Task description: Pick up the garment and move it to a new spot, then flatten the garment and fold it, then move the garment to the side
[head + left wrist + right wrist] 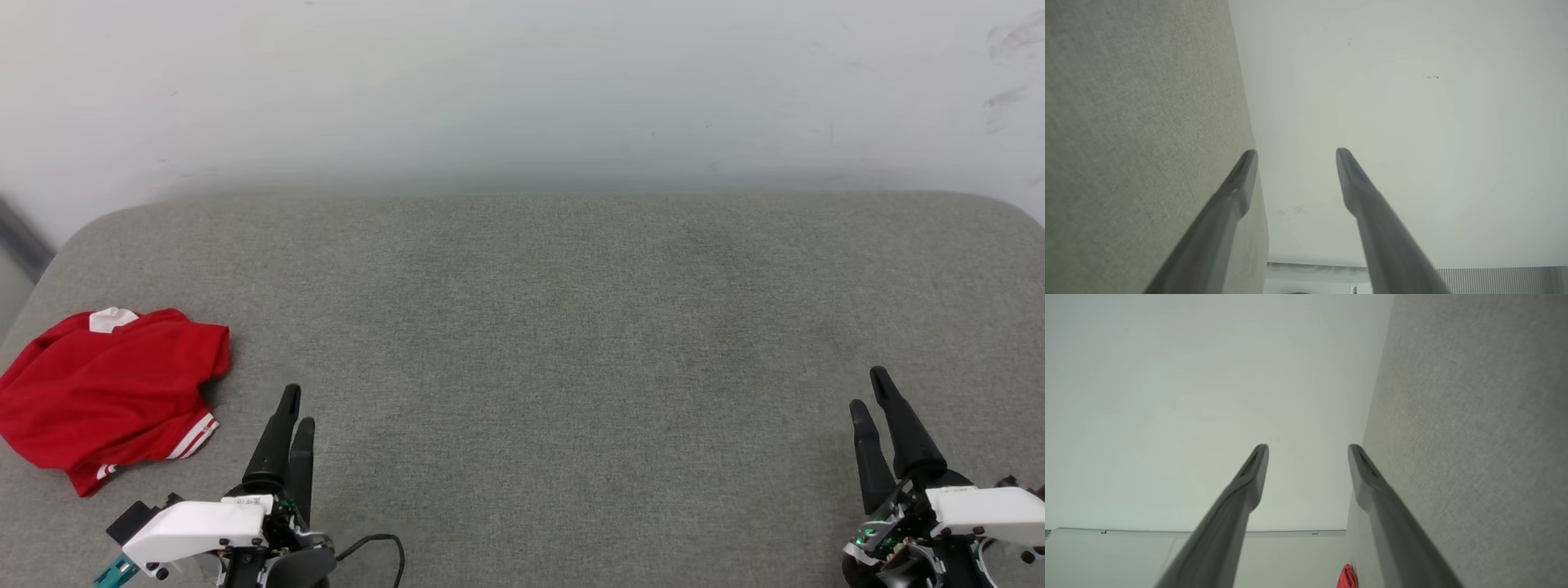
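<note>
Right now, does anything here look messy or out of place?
Only the red shirt: it lies crumpled in a heap near the left edge of the grey cushion, one striped sleeve sticking out. The wall behind has dark scuffs, upper right.

The garment (106, 392) is bright red, with a small white patch at its collar and white stripes on one sleeve edge. The cushion (539, 327) under it is a grey-green weave. The wall (522, 82) behind the cushion is off-white. The left gripper (298, 407) and the right gripper (867, 389) have black fingers and white housings.

Crumpled garment (106, 392) on grey fabric surface (555, 327)
</note>
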Robot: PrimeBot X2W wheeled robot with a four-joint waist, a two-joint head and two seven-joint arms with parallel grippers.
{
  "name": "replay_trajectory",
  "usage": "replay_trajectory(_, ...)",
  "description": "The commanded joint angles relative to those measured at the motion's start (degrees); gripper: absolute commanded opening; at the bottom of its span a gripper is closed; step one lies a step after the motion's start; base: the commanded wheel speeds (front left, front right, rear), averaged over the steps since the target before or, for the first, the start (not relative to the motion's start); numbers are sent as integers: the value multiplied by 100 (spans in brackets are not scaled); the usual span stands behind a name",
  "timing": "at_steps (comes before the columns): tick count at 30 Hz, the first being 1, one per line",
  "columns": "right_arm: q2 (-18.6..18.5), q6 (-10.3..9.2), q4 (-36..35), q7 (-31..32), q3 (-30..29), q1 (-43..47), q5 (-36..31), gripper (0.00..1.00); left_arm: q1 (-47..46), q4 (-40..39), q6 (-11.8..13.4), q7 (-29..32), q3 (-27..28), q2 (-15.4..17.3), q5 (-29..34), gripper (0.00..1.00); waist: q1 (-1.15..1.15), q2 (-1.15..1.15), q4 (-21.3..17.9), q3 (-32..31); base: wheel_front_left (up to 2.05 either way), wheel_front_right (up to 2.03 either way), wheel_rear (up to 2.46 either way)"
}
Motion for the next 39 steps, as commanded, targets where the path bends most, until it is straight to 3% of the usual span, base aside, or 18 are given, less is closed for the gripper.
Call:
replay_trajectory(1,-4,1,-175,-50,37,-48,-43,100,-122,-157,-3,-58,-60,9,-20,100,0,0,-1,-2,0,0,0)
replay_trajectory(10,-80,1,-459,-314,204,28,-328,100,-92,-487,-3,-307,-322,16,248,100,0,0,-6,-18,0,0,0)
replay_trajectory(16,-159,1,-599,-490,318,62,-804,100,-41,-617,-3,-454,-383,16,851,100,0,0,2,-28,0,0,0)
replay_trajectory(39,-163,2,-916,-732,457,146,-4398,100,32,-686,54,-938,-599,15,4142,100,0,0,2,-71,0,0,0)
